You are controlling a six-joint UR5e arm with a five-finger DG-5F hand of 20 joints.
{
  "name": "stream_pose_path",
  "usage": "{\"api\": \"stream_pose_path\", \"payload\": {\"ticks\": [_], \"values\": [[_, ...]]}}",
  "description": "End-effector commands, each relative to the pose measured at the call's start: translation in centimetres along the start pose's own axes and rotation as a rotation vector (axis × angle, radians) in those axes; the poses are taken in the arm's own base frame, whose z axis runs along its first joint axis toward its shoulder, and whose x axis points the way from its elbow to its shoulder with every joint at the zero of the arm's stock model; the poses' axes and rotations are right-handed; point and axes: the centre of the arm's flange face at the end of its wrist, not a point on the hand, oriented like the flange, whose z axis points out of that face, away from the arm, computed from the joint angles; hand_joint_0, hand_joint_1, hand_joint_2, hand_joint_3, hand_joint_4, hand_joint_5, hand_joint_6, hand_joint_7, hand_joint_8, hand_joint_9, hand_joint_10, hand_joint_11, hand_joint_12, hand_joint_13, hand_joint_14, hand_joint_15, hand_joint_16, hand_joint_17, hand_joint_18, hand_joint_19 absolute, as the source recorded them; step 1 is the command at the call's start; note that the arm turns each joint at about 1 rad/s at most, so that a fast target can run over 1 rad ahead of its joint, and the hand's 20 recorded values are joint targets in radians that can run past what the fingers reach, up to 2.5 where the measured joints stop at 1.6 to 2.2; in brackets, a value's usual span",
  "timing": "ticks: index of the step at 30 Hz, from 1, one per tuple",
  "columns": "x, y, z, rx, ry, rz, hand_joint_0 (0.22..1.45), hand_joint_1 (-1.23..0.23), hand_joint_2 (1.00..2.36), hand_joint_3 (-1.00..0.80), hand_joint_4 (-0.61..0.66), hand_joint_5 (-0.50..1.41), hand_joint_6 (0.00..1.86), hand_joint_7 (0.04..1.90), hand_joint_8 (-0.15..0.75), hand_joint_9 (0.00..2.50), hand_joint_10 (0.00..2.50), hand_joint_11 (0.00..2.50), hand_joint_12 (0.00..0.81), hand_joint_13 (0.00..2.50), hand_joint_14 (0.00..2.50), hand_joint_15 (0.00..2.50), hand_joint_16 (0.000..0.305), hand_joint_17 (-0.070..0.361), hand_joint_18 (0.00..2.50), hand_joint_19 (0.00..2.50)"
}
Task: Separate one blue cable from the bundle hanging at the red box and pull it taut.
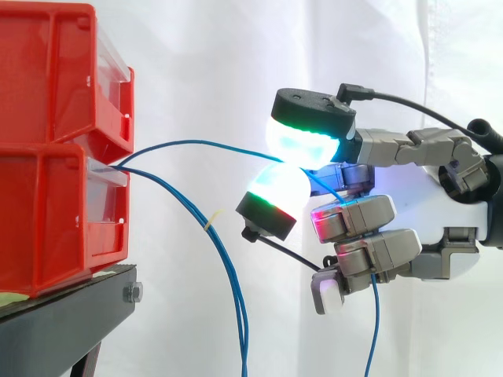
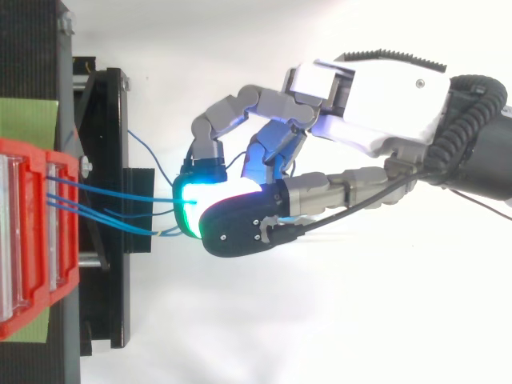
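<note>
Hand (image 1: pixel 428 200) pinches 1 blue cable (image 1: pixel 196 142) nr black stand (image 1: pixel 63 322) (white curtain (image 1: pixel 220 55)).

White curtain (image 1: pixel 220 71) as backdrop across the side view, bright and evenly lit, with soft vertical folds and a faint seam at upper right. Black stand (image 1: pixel 63 330) in the lower left corner, flat top edge. A silver bolt (image 1: pixel 132 293) sits on its right end and a slanted leg runs off the bottom edge. In the top view the stand runs down the left edge, with a ribbed black surface at upper left and a black plate (image 2: pixel 112 200) jutting toward the frame centre. Green sheet (image 2: pixel 28 118) lies flat on the ribbed surface at upper left and shows again at lower left. Everything right of the stand is plain white ground, brightly lit, shadows very soft.
</note>
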Motion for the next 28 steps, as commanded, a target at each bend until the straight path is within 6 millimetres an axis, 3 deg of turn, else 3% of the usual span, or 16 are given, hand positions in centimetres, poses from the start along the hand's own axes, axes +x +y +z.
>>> {"api": "stream_pose_path", "payload": {"ticks": [1, 28], "values": [[0.0, 0.02, 0.01, 0.0, 0.0, 0.001, 0.64, -0.7, 1.03, -0.09, -0.03, -0.17, 0.93, 1.1, 0.248, 1.01, 0.7, 1.51, 0.308, 1.3, 0.31, 1.59, 0.047, 0.105, 0.79, 0.78], [0.0, 0.02, 0.01, 0.0, 0.0, 0.0, 0.64, -0.71, 1.03, -0.08, -0.04, -0.17, 0.93, 1.1, 0.254, 1.01, 0.65, 1.54, 0.31, 1.3, 0.26, 1.61, 0.046, 0.104, 0.79, 0.78]]}}
